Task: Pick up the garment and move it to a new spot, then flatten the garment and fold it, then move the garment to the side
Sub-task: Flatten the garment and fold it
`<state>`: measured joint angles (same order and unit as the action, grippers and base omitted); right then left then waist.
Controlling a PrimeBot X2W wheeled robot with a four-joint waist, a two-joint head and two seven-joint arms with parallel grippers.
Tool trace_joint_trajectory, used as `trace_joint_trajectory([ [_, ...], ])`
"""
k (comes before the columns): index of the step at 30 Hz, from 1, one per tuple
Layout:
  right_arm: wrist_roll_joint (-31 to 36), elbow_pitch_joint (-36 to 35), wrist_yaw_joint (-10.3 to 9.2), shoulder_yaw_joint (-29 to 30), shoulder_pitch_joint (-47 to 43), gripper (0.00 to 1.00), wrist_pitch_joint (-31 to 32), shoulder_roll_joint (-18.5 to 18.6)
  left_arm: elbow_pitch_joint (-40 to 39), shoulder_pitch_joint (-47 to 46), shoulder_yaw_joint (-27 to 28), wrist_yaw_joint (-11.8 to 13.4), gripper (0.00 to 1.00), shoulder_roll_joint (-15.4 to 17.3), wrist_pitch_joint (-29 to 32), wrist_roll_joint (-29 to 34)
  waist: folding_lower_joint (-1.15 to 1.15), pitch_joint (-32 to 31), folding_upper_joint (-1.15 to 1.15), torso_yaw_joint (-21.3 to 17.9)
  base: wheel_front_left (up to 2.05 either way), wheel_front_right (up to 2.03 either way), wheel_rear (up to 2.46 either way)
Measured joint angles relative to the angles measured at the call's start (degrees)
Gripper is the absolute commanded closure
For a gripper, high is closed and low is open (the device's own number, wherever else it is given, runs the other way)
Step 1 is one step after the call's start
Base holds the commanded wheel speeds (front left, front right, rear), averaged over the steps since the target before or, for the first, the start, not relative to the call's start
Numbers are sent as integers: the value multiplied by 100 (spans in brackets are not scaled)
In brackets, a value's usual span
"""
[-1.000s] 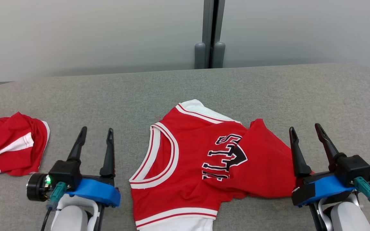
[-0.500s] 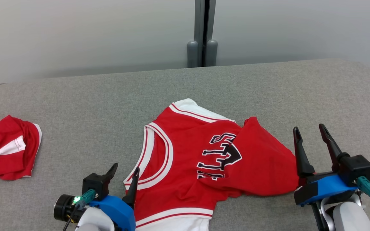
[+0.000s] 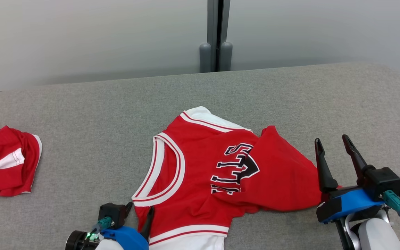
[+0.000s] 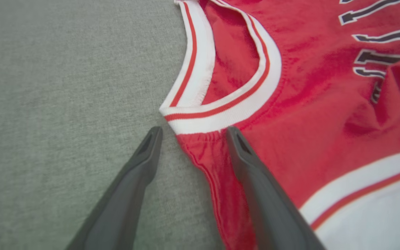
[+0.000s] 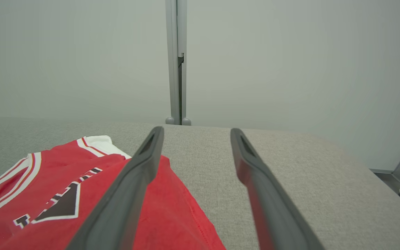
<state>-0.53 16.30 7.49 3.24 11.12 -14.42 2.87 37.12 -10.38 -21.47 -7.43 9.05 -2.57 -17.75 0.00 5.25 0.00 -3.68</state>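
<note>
1. The left pincer (image 3: 140, 207) stands open astride the jersey's (image 3: 200, 173) near-left corner, just below the white-trimmed opening. One finger is over grey cloth and the other over red fabric, with nothing pinched.
2. The right pincer (image 3: 331, 139) is open too and holds nothing, just beside the jersey's right end.
3. The jersey is red and sleeveless, with white-and-red striped trim and a white band along its near edge. A flap folded over from the right half covers only part of its black, white-edged letters.
4. It lies rumpled on a grey cloth-covered table (image 3: 82, 111).
5. Well to the jersey's left sits a second garment (image 3: 5, 163), red and white, bunched up.
6. Beyond the jersey, pale wall panels (image 3: 82, 34) meet at a grey post (image 3: 216, 34).
</note>
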Motion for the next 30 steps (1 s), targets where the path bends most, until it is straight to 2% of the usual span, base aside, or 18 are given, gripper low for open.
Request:
trace_joint_trajectory([
  [3, 0, 10, 0, -31, 9, 0, 22, 0, 93, -56, -146, 0, 0, -57, 1, -114, 0, -2, 0, -20, 0, 0, 0],
  [4, 0, 12, 0, -34, 10, 0, 23, 0, 131, -82, -186, 0, 13, -76, -5, -160, 0, 0, 0, -24, 0, 0, 0],
  [5, 0, 12, 0, -36, 10, 0, 23, 0, 166, -116, -232, 0, 49, -80, -13, -209, 0, 2, 0, -26, 0, 0, 0],
  [6, 0, 12, 0, -36, 11, 0, 24, 0, 205, -164, -283, 0, 92, -80, -36, -250, 0, 7, 0, -24, 0, 0, 0],
  [7, 0, 12, 0, -35, 11, 0, 24, 0, 258, -204, -319, 0, 100, -79, -65, -278, 0, 13, 0, -22, 0, 0, 0],
  [14, -1, 0, 0, 4, 11, 0, 24, 0, 549, -555, -194, 8, 100, -53, -571, -515, 0, 60, 0, 48, 0, 0, 0],
  [17, 0, 21, 0, 41, 12, 0, 24, 0, 650, -781, 60, 111, 100, 142, -896, -598, 0, 74, 0, 91, 0, 0, 0],
  [23, 22, 107, 0, 159, 17, 0, 21, -1, 787, -938, 454, 276, 100, 494, -1120, -751, 0, 95, 0, 103, 0, 0, 0],
  [27, 49, 162, 0, 224, 32, 0, 20, -1, 851, -957, 590, 364, 100, 587, -1171, -793, 0, 114, 0, 87, 0, 0, 0],
  [28, 51, 172, 0, 234, 32, 0, 20, -1, 871, -956, 591, 363, 55, 587, -1173, -798, 0, 118, 0, 85, 0, 0, 0],
  [29, 51, 189, 0, 241, 32, 0, 19, -1, 879, -956, 593, 361, 0, 582, -1177, -799, 0, 122, 0, 84, 0, 0, 0],
  [30, 51, 202, 0, 244, 32, 0, 18, -1, 877, -956, 604, 389, 0, 575, -1205, -799, 0, 124, 0, 85, 0, 0, 0],
])
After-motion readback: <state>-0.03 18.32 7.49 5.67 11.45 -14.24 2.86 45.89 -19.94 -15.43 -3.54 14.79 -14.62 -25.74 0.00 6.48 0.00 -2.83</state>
